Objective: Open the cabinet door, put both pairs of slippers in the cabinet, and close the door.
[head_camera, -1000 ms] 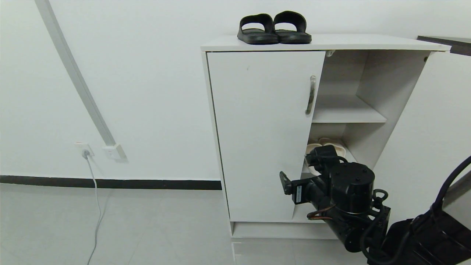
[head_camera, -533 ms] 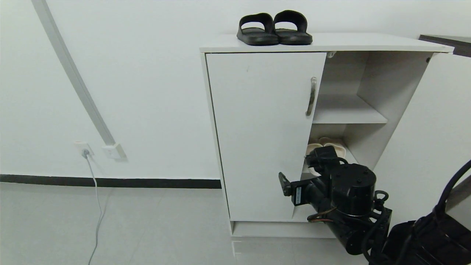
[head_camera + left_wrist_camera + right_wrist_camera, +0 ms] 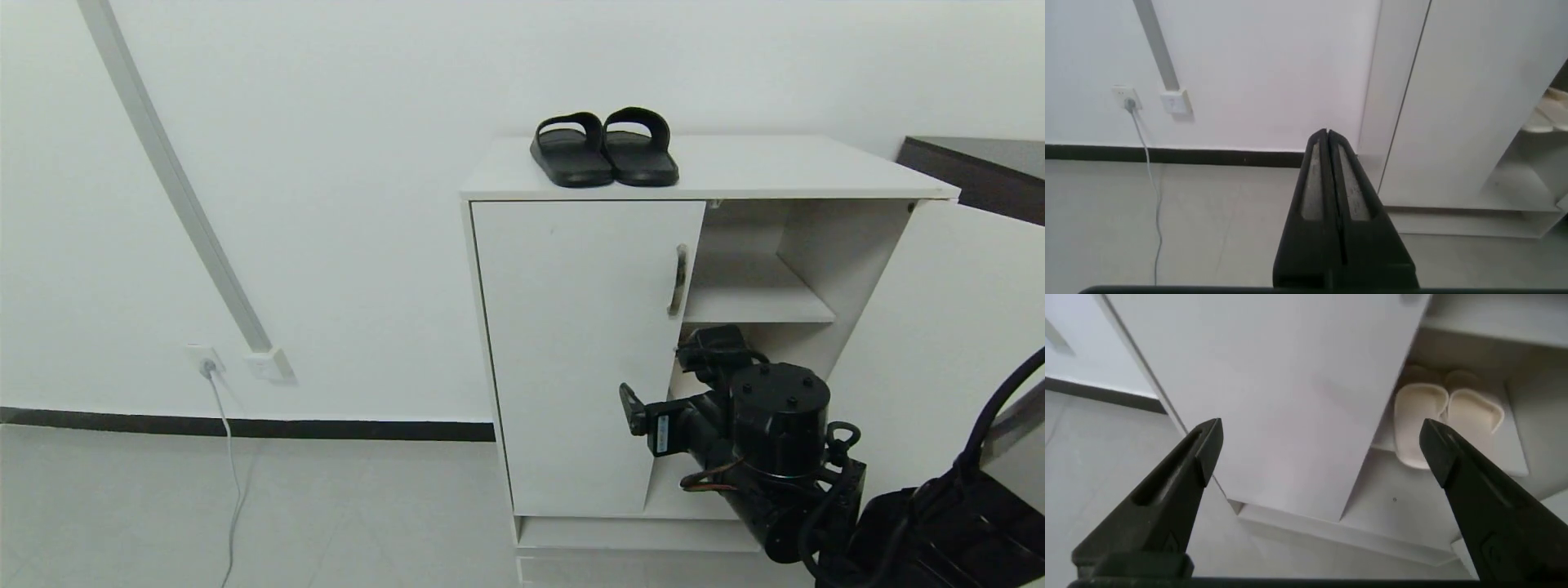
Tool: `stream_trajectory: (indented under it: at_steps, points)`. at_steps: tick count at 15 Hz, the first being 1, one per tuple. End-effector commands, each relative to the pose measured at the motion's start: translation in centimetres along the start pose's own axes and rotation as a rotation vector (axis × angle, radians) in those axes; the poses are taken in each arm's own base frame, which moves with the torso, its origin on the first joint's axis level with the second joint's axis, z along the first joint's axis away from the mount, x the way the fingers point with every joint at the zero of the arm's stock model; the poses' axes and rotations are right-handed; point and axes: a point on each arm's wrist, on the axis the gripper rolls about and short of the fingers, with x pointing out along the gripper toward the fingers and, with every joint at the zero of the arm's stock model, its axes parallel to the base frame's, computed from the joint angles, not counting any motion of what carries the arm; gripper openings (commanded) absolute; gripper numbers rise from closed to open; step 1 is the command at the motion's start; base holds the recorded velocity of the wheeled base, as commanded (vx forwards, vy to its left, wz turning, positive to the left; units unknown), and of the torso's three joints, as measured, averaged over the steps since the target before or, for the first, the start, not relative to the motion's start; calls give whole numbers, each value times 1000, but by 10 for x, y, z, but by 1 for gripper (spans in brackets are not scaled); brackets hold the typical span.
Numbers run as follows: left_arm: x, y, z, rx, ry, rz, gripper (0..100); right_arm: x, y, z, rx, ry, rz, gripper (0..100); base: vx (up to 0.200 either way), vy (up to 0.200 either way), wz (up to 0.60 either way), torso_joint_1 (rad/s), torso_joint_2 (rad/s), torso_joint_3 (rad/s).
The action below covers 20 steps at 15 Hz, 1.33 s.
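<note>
Inside the open cabinet (image 3: 735, 167) lie cream slippers (image 3: 1447, 413); right fingers (image 3: 1182, 480) spread, left fingers (image 3: 1315, 181) pressed together.

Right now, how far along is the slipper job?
Done: the right door stands open, and the cream slippers lie inside the cabinet. In hand: nothing; the right claw is open in front of the cabinet, and the left claw is shut. Left: the black slippers on the cabinet top must go inside, then the door needs closing.
</note>
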Motion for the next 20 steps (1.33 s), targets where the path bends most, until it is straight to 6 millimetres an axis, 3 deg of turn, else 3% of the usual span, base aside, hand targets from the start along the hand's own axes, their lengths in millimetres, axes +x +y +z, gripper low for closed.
stream_trajectory:
  at_steps: [1, 20]
  points:
    - [0, 0, 0, 0, 1, 1, 0, 1, 0, -1, -1, 2, -1, 100, 0, 0, 0, 119, -447, -339]
    - [0, 0, 0, 0, 1, 1, 0, 1, 1, -1, -4, 1, 5, 100, 0, 0, 0, 192, -513, -321]
